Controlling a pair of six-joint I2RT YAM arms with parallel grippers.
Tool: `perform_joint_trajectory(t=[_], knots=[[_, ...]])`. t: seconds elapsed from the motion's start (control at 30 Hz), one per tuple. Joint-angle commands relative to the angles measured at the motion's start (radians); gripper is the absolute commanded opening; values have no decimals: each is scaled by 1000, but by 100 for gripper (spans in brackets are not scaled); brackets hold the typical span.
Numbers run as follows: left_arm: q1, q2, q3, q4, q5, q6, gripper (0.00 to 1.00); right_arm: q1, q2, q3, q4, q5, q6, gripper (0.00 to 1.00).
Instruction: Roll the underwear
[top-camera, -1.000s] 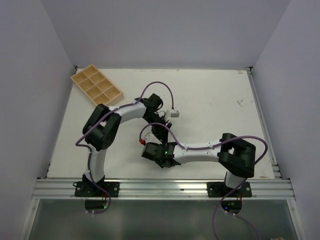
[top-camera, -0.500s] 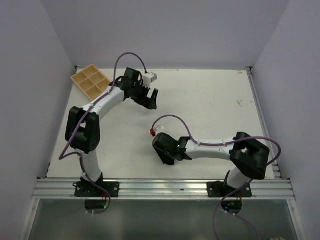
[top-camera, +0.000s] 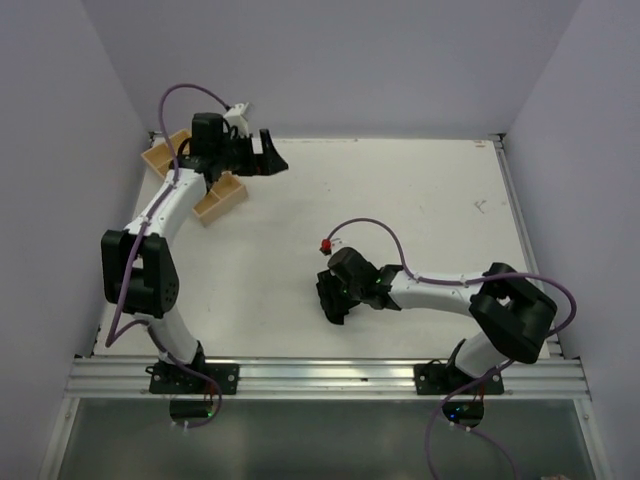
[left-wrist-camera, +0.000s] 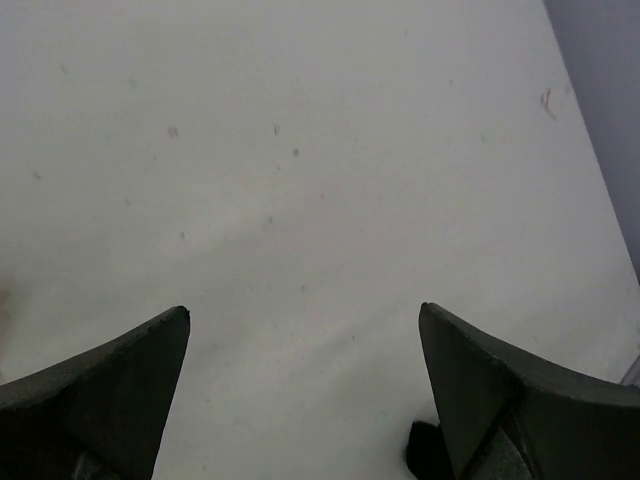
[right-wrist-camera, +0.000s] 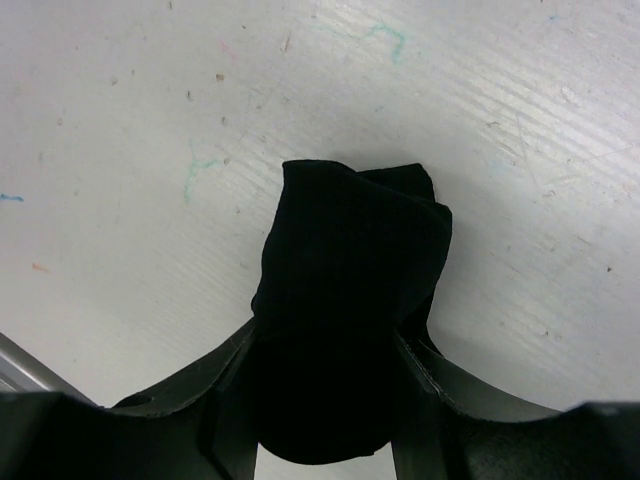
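The underwear (right-wrist-camera: 350, 265) is a bunched black fabric bundle sitting between the fingers of my right gripper (right-wrist-camera: 325, 335), which is shut on it just above the white table. In the top view the right gripper (top-camera: 335, 297) is low at the table's front middle, and the black fabric cannot be told apart from the black fingers there. My left gripper (top-camera: 268, 156) is open and empty, raised at the back left, far from the underwear. In the left wrist view its fingers (left-wrist-camera: 300, 310) stand wide apart over bare table.
A tan wooden compartment tray (top-camera: 222, 196) lies at the back left, partly under the left arm. The white table (top-camera: 430, 200) ends in a metal rail at the front. Grey walls close in the left, back and right sides.
The left arm has let go and swung from the table's middle up to the back left over the tray. The right gripper has shifted slightly right and turned, still holding the fabric.
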Motion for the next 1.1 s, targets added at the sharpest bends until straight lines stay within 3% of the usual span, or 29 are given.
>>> perform_joint_trajectory(t=[0.0, 0.03, 0.07, 0.13, 0.2, 0.4, 0.7, 0.83, 1.07], knots=[[-82, -22, -160, -157, 41, 41, 100, -18, 86, -82, -46, -37, 21, 27], [-93, -38, -203, -139, 56, 53, 100, -19, 82, -91, -36, -43, 21, 27], [-103, -51, -240, -128, 68, 51, 90, -20, 78, -95, -28, -44, 23, 27], [-136, -87, -347, -90, 125, 42, 81, -25, 69, -112, -9, -44, 15, 27], [-179, -97, -400, -93, 125, 36, 78, -31, 59, -123, 0, -74, 14, 27], [-299, -99, -551, -47, 76, -28, 85, -38, 63, -131, 3, -87, 15, 28], [-386, -255, -840, 249, -28, -312, 90, -40, 53, -154, 20, -89, 40, 28], [-400, -265, -889, 392, -65, -433, 92, -40, 50, -164, 37, -97, 46, 28], [-416, -183, -854, 374, -92, -478, 89, -40, 41, -171, 46, -101, 51, 28]])
